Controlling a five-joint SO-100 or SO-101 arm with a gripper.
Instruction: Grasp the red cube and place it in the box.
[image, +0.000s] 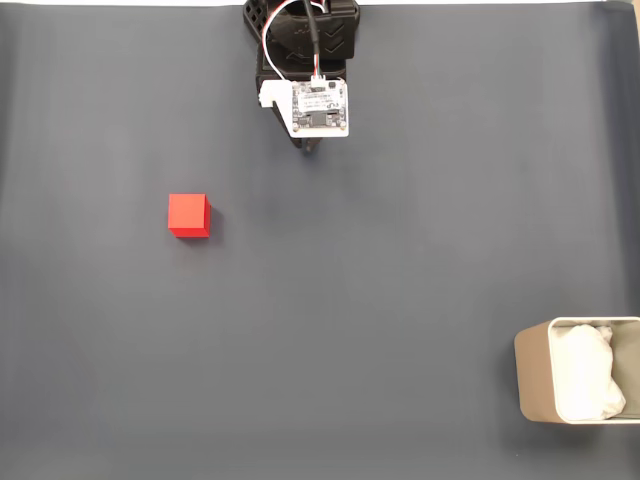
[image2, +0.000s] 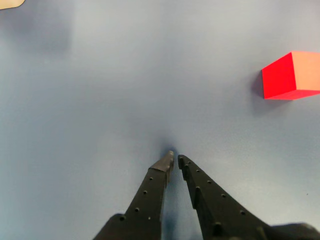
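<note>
In the wrist view the gripper is seen nearly closed and empty, low over the mat. The red cube lies untouched far right of it. Nothing is grasped yet; the box, well apart, awaits.

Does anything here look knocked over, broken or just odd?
Nothing stands out. The red cube sits flat on the grey mat, the box stands upright at the edge, and the gripper is shut, holding nothing.

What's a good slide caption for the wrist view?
Shut gripper low over the grey mat, red cube off to its right.
</note>
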